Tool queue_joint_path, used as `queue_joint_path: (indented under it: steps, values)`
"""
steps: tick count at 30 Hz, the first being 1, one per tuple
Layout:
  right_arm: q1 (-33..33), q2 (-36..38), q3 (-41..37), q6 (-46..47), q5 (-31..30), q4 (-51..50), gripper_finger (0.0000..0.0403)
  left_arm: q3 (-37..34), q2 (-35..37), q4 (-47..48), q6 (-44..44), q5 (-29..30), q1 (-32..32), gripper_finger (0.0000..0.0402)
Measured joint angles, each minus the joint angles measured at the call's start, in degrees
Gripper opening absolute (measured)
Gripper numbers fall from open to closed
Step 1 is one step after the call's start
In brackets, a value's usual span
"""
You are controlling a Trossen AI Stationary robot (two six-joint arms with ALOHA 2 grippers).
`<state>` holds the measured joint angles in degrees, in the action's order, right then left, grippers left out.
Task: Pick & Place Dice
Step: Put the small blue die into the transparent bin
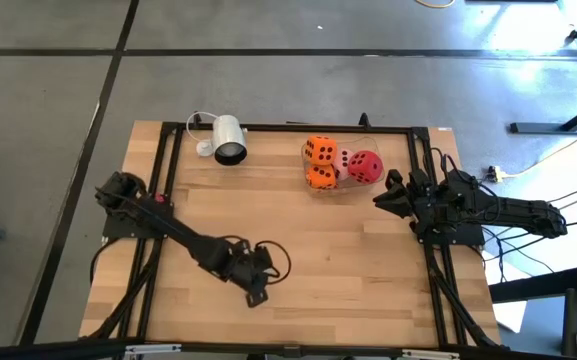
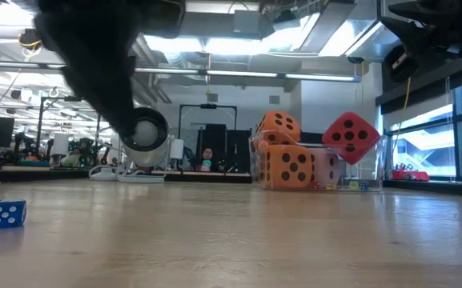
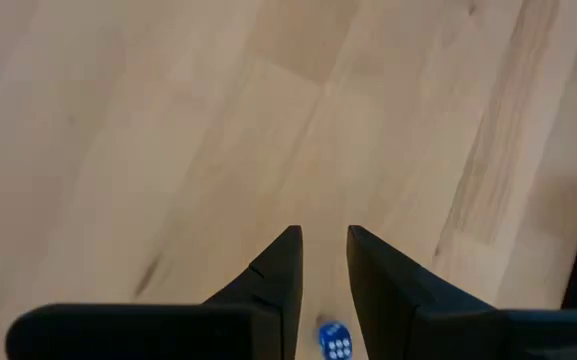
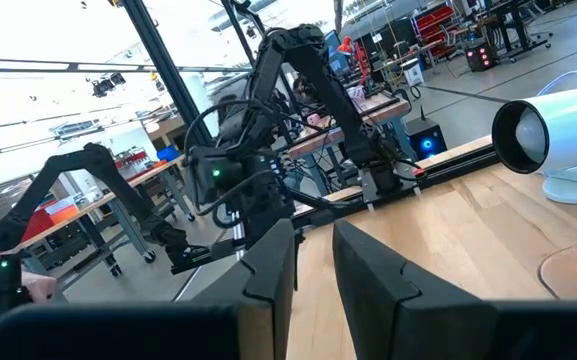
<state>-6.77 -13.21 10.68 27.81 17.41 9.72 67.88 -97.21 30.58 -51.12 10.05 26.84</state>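
The wooden table point(image 1: 368, 270) carries a clear container point(image 2: 375, 164) near its far edge, right of centre. In it sit two orange dice point(image 1: 320, 150), stacked with the upper one tilted, a pale pink die point(image 1: 345, 160) between them and the red die point(image 1: 365, 167), which rests cocked on a corner. Being cubes, they show no long axis.

A small blue die point(image 2: 7, 213) lies flat on the near part of the table, white pips facing the low camera. The left gripper point(image 3: 324, 262) hangs just above it, fingers slightly apart and empty, the blue die showing in the gap below them.

The right gripper point(image 1: 384, 198) waits just beside the container at the right edge, fingers slightly apart, holding nothing.

A white cylindrical lamp point(image 1: 228, 139) stands near the far edge, well left of the container.
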Motion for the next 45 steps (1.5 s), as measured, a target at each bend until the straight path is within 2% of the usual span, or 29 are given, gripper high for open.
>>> queue_joint_path:
  steps: [4,9,16,23,28,38,45]
  values:
    - [0.01,0.0,0.0,0.0,-0.01,0.0,0.0075,0.0,-0.64,0.57,-3.88,0.31,2.2,0.0088]
    - [0.01,0.0,0.0,0.0,0.0,0.0,0.0075,0.71,-2.82,2.23,-9.36,-0.68,3.55,0.0123]
    - [-0.01,0.0,0.0,0.0,0.0,0.0,0.0075,8.88,-8.1,8.57,-9.31,-4.61,3.95,0.0155]
    - [-0.01,0.0,0.0,0.0,-0.02,-0.31,0.0075,19.15,-15.39,21.54,-9.28,-9.3,2.41,0.0152]
    - [-0.01,0.01,0.0,0.0,-0.02,-0.33,0.0075,24.16,-19.35,24.66,-7.85,-13.34,0.65,0.015]
    - [-0.01,0.02,0.0,0.0,-0.02,-0.37,0.0075,24.28,-19.58,27.59,-8.01,-14.09,1.23,0.0152]
    - [0.0,0.02,0.0,0.0,-0.01,-0.39,0.0074,24.28,-19.58,31.1,-7.84,-10.78,3.31,0.0152]
